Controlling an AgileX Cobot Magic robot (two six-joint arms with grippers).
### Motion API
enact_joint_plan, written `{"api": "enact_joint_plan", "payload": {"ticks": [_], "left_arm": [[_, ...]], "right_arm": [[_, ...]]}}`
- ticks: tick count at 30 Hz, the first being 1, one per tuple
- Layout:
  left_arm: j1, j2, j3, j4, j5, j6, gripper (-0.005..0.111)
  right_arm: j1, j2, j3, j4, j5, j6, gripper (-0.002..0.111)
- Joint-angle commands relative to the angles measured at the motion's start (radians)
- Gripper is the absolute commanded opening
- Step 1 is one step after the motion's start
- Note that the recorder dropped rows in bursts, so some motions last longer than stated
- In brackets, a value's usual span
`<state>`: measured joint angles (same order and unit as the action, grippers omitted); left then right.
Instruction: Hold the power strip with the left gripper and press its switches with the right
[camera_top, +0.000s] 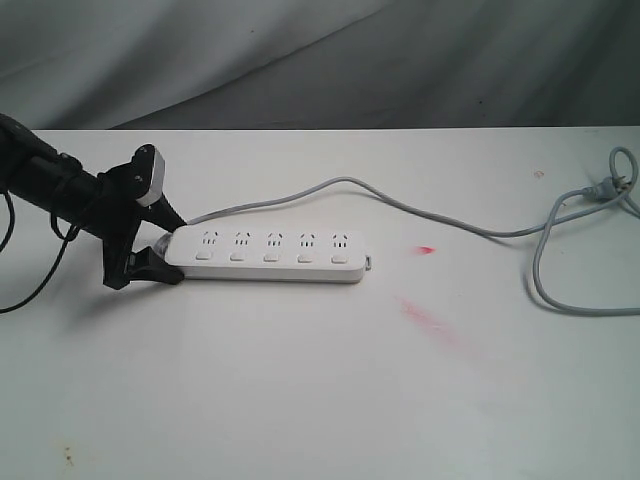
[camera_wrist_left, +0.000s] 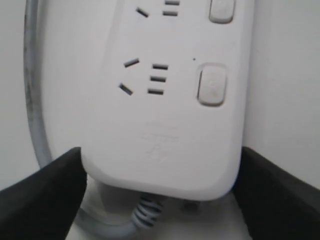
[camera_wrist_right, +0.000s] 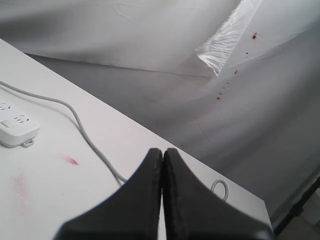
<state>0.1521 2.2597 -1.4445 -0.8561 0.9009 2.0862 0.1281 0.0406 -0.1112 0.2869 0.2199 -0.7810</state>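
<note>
The left hand (camera_top: 170, 245) pinches only the cord end of the power strip (camera_top: 268, 256) lying flat on the counter (camera_top: 300, 400), so when the clenched right hand (camera_wrist_right: 162, 165), well beyond its far end, presses the switches (camera_top: 271, 258), it may pivot loose.

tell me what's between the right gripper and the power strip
Right wrist view: between the right gripper and the power strip lies white table, crossed by the grey cord and marked with a red smudge.
</note>
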Motion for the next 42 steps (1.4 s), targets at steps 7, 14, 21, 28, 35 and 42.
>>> {"api": "enact_joint_plan", "payload": {"ticks": [7,14,21,28,35,42], "left_arm": [[-0.002,0.003,-0.004,-0.002,0.044,0.006,0.065],[-0.002,0.003,-0.002,0.007,0.067,0.001,0.065],[-0.002,0.003,-0.002,0.014,0.075,-0.012,0.065],[-0.002,0.003,-0.002,0.014,0.075,-0.015,0.065],[-0.002,0.003,-0.002,0.014,0.072,-0.015,0.065],[-0.002,0.003,-0.002,0.029,0.04,-0.013,0.065]], "right_arm": [[0.001,-0.004,0.005,-0.004,0.001,0.005,0.0],[0.001,-0.004,0.005,-0.004,0.001,0.005,0.0],[0.001,-0.004,0.005,-0.004,0.001,0.005,0.0],[0.001,-0.004,0.005,-0.004,0.001,0.005,0.0],[0.001,-0.004,0.005,-0.004,0.001,0.005,0.0],[0.001,-0.004,0.005,-0.004,0.001,0.005,0.0]]}}
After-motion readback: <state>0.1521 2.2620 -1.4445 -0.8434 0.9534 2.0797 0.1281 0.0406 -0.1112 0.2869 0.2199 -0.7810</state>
